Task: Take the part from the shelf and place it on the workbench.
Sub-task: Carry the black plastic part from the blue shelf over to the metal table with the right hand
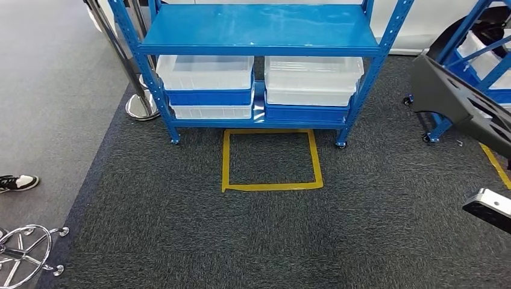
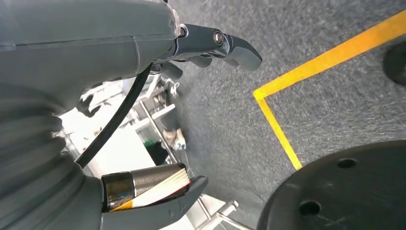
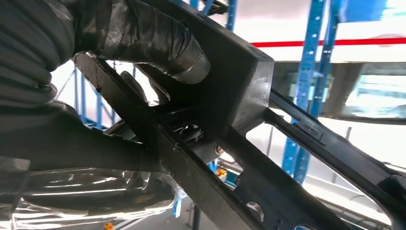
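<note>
My right hand (image 3: 143, 52) grips the part (image 3: 249, 139), a long black plastic frame with cut-out openings: my taped thumb presses down on its thick block end while my darker fingers (image 3: 139, 93) curl in beneath one of its bars, so the piece is clamped between them. From my head, the same part (image 1: 458, 105) juts in at the right edge, held up in the air and tilted, well off the dark carpet (image 1: 271, 235) and apart from the blue shelf (image 1: 259, 36) straight ahead. That shelf's top deck is bare blue metal; its lower level carries clear bins (image 1: 205, 72) stacked on blue ones, two stacks side by side. A square of yellow tape (image 1: 271, 185) marks the carpet just in front of the shelf.

My left hand (image 2: 191, 48) hangs low over the carpet (the wrist camera looks past it at a yellow tape corner (image 2: 261, 93)), fingers loosely extended and apart, holding nothing.

At the far left, a person's shoe (image 1: 18, 182) rests on the grey floor, near a chrome chair base (image 1: 24, 253).
</note>
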Tool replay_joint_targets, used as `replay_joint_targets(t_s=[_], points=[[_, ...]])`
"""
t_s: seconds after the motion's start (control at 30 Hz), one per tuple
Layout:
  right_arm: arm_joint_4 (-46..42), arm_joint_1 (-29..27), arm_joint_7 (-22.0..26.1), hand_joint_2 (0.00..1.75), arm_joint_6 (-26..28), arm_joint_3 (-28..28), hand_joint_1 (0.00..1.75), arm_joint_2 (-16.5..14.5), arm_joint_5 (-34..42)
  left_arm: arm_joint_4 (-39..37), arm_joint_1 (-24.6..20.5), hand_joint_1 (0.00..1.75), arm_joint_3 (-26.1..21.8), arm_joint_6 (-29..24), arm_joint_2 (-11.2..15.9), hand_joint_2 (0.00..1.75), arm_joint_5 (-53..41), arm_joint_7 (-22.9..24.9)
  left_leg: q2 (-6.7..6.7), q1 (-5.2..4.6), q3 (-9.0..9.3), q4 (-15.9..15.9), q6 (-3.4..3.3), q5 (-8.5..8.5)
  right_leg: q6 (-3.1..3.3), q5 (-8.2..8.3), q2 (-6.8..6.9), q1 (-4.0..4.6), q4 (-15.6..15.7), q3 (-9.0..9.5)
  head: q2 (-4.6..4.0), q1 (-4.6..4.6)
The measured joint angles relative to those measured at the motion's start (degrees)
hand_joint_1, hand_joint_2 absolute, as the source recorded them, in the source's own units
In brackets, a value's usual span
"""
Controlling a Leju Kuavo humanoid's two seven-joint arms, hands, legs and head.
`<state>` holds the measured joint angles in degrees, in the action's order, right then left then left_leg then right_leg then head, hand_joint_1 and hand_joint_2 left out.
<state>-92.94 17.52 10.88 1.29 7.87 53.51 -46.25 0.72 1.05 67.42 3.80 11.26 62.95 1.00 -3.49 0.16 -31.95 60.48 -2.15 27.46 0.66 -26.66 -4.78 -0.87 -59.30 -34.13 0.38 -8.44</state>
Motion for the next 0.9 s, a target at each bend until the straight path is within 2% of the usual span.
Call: replay_joint_targets(t_s=[0.03,0.1,0.13,0.17,0.23,0.27,0.3,0.33,0.37,0.4,0.43,0.5,0.53,0.6,0.63,0.67,0.73,0.77,0.8,0.83,0.87,0.9], points=[[-0.01,-0.02,-0.03,1.75,-0.02,0.00,1.75,0.00,0.00,-0.04,0.01,0.00,-0.01,0.03,0.09,1.75,0.01,-0.02,-0.32,-0.02,0.42,-0.82,-0.05,0.05,-0.33,0.20,-0.61,-0.21,0.07,-0.22,0.00,0.01],[-0.04,-0.19,-0.10,1.75,-0.04,0.00,1.75,0.25,0.00,-0.07,-0.16,0.00,-0.01,0.09,0.06,1.75,0.02,-0.04,0.87,-0.01,0.87,-2.18,-0.07,-0.18,-1.13,0.59,-1.55,-0.52,0.31,-0.54,-0.01,0.00],[-0.04,-0.22,-0.12,1.75,-0.05,-0.02,1.75,0.50,0.00,-0.08,-0.25,0.00,-0.01,0.12,0.05,1.75,0.02,-0.04,1.62,0.09,1.18,-3.07,-0.24,-0.37,-1.41,0.32,-0.97,-0.46,0.04,-0.86,-0.01,0.05],[-0.05,-0.13,-0.14,1.75,-0.04,-0.03,1.75,0.72,0.00,-0.08,-0.29,0.00,-0.01,0.13,0.05,1.75,0.02,-0.04,2.39,0.23,1.44,-3.91,-0.45,-0.59,-1.68,-0.56,0.24,-0.34,-1.22,-1.58,0.00,0.10],[-0.05,0.07,-0.15,1.75,-0.09,-0.06,1.75,0.90,0.01,-0.08,-0.19,0.00,-0.01,0.17,0.05,1.75,0.02,-0.05,3.81,0.34,1.60,-4.59,-0.75,-0.86,-2.17,-3.64,3.22,-0.37,-6.88,-4.28,0.00,0.22],[-0.04,0.03,-0.15,1.75,-0.14,-0.05,1.75,0.86,0.02,-0.08,-0.12,0.00,-0.01,0.19,0.04,1.75,0.02,-0.07,4.45,0.33,1.53,-4.52,-0.78,-0.86,-2.46,-5.10,3.96,-0.57,-10.42,-5.92,0.00,0.22],[-0.01,-0.09,-0.15,1.75,-0.25,-0.05,1.75,0.85,0.03,-0.08,-0.08,0.00,-0.01,0.21,0.00,1.75,0.02,-0.08,5.09,0.33,1.46,-4.37,-0.73,-0.79,-2.75,-5.74,4.32,-0.83,-12.94,-7.08,-0.01,0.24],[0.02,-0.20,-0.13,1.75,-0.35,-0.04,1.75,0.85,0.06,-0.08,-0.06,0.00,-0.01,0.24,-0.04,1.75,0.02,-0.08,5.74,0.35,1.39,-4.17,-0.66,-0.67,-3.02,-5.39,4.56,-1.06,-13.69,-7.39,-0.01,0.24],[0.04,-0.19,-0.13,1.75,-0.43,-0.04,1.75,0.85,0.09,-0.08,-0.07,0.00,-0.01,0.25,-0.11,1.75,0.02,-0.09,6.37,0.40,1.34,-3.90,-0.52,-0.49,-3.25,-4.05,4.83,-1.26,-12.26,-6.57,-0.01,0.24],[0.06,-0.07,-0.13,1.75,-0.49,-0.05,1.75,0.86,0.13,-0.08,-0.07,0.00,-0.01,0.25,-0.18,1.75,0.02,-0.10,6.97,0.46,1.33,-3.56,-0.29,-0.24,-3.45,-2.08,5.44,-1.42,-8.89,-4.73,-0.01,0.24],[0.07,0.07,-0.13,1.75,-0.53,-0.05,1.75,0.83,0.15,-0.10,-0.07,0.00,-0.01,0.24,-0.19,1.75,0.02,-0.12,7.51,0.43,1.32,-3.26,0.01,0.04,-3.53,-0.82,6.71,-1.32,-5.21,-2.80,-0.01,0.25],[0.07,0.35,-0.13,1.75,-0.64,-0.05,1.75,0.80,0.19,-0.17,-0.10,0.00,-0.01,0.24,-0.18,1.75,0.03,-0.17,8.44,0.15,1.29,-2.64,0.75,0.55,-3.12,0.35,8.51,-0.88,-0.48,-0.56,0.00,0.19],[0.08,0.42,-0.13,1.75,-0.74,-0.04,1.75,0.77,0.19,-0.20,-0.13,0.00,-0.01,0.24,-0.15,1.75,0.03,-0.21,8.91,-0.02,1.30,-2.54,1.08,0.69,-2.77,0.05,8.74,-0.60,-0.14,-0.59,0.00,0.16],[0.10,0.50,-0.11,1.75,-0.91,-0.04,1.75,0.76,0.20,-0.21,-0.27,0.00,-0.01,0.25,-0.18,1.75,0.04,-0.29,9.76,-0.08,1.43,-2.52,1.69,0.91,-2.03,0.30,7.43,-0.56,-0.22,-0.93,0.00,0.14],[0.10,0.63,-0.10,1.75,-0.96,-0.04,1.75,0.79,0.20,-0.21,-0.29,0.00,-0.01,0.24,-0.19,1.75,0.04,-0.32,9.17,0.05,1.37,-2.17,2.00,1.39,-1.65,0.45,6.83,-0.62,-0.16,-1.02,0.00,0.13],[0.09,0.79,-0.10,1.75,-0.98,-0.04,1.75,0.82,0.20,-0.21,-0.29,0.00,-0.01,0.24,-0.19,1.75,0.04,-0.33,7.98,0.21,0.91,-0.92,2.22,2.46,-1.23,0.63,6.26,-0.70,-0.04,-1.09,0.00,0.10],[0.08,1.05,-0.10,1.75,-1.04,-0.04,1.75,0.83,0.20,-0.21,-0.20,0.00,-0.01,0.22,-0.20,1.75,0.05,-0.33,4.96,0.43,-1.62,4.96,2.37,6.17,-0.59,0.92,5.16,-0.66,0.07,-1.28,-0.01,0.05],[0.08,1.10,-0.10,1.75,-1.07,-0.02,1.75,0.78,0.20,-0.21,-0.16,0.00,-0.01,0.22,-0.20,1.75,0.06,-0.28,4.27,0.42,-3.47,8.95,2.30,8.07,-0.38,1.01,4.57,-0.53,0.05,-1.43,-0.01,0.04],[0.09,1.10,-0.10,1.75,-1.08,0.03,1.75,0.72,0.20,-0.21,-0.12,0.00,-0.01,0.22,-0.21,1.75,0.06,-0.19,4.02,0.40,-5.08,12.31,2.21,9.21,-0.26,1.08,3.89,-0.36,0.01,-1.57,-0.01,0.04],[0.09,1.09,-0.10,1.75,-1.10,0.10,1.75,0.68,0.20,-0.21,-0.10,0.00,-0.01,0.22,-0.21,1.75,0.07,-0.08,3.92,0.38,-5.96,14.01,2.06,9.25,-0.18,1.14,3.16,-0.18,-0.07,-1.68,-0.01,0.04],[0.09,1.11,-0.10,1.75,-1.11,0.17,1.75,0.65,0.21,-0.21,-0.09,0.00,-0.01,0.22,-0.22,1.75,0.08,0.04,3.82,0.37,-5.81,13.56,1.82,8.19,-0.14,1.18,2.40,-0.03,-0.16,-1.75,-0.01,0.04],[0.09,1.15,-0.11,1.75,-1.12,0.22,1.75,0.65,0.23,-0.21,-0.07,0.00,-0.01,0.22,-0.21,1.75,0.09,0.16,3.46,0.34,-4.61,10.92,1.48,6.20,-0.13,1.19,1.62,0.09,-0.29,-1.77,-0.01,0.04]])
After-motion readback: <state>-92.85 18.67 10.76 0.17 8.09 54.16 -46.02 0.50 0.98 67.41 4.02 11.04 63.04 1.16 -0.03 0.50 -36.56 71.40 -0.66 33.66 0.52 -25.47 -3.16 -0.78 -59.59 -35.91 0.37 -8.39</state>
